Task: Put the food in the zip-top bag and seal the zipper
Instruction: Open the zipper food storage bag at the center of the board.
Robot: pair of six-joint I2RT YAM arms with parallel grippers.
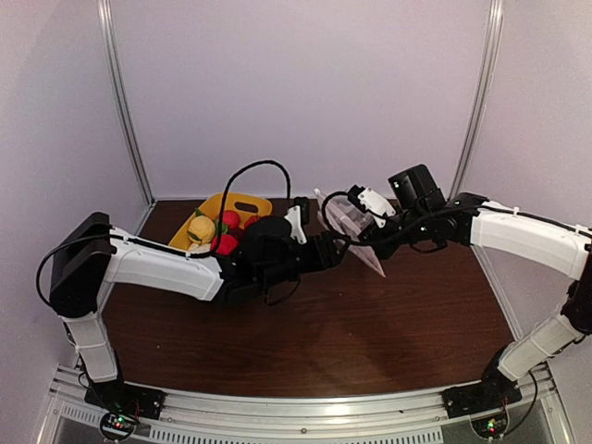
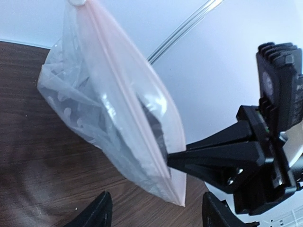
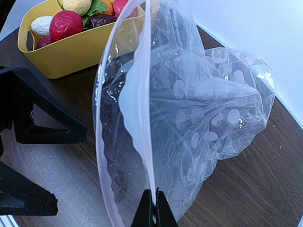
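One zip-top bag is held up over the bench by the right hand, which is clenched on the mouth rim at the zipper. The mouth is seen gaping above that hand. The film is judged thin, limp, crinkly and slick; little weight is expected, and no shape will be kept unless the mouth is spread. The left hand is released, fingers apart, with the bag just ahead of them. The free lip beside the stiffer zipper strip is judged the best hold. The food lies in a yellow tub beyond the right hand, on its left.
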